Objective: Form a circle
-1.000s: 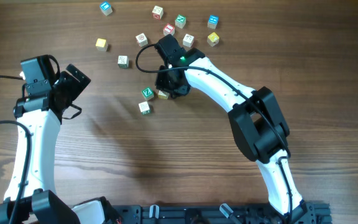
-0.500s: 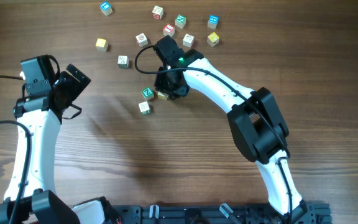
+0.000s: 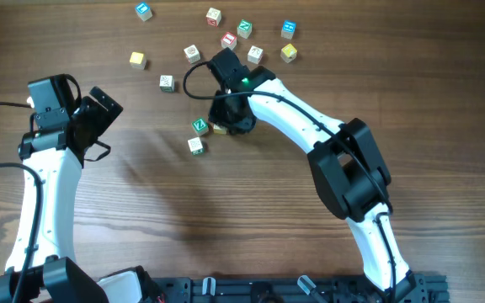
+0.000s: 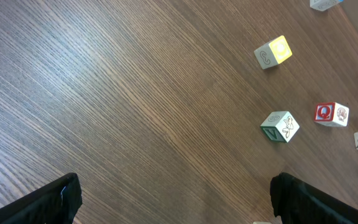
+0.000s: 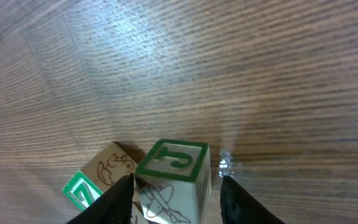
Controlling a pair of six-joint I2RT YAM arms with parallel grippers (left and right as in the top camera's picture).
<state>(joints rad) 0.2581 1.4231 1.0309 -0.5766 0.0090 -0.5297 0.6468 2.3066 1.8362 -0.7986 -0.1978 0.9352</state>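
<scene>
A green-edged cube (image 5: pixel 173 159) sits loosely inside the right claw (image 5: pixel 174 188).

Overhead cam top-down, far; wrist cams close, slanted; all share table (image 3: pixel 226 210).

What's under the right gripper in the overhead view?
Overhead, the right gripper covers it; only the edge of a tan cube pokes out. The wrist view shows a green-lettered cube between the fingers, above the table.

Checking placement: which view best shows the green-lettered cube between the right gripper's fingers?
Right wrist: the green-lettered cube sits close up between the fingers of the right gripper. Overhead hides it under that arm; left wrist misses it.
</scene>
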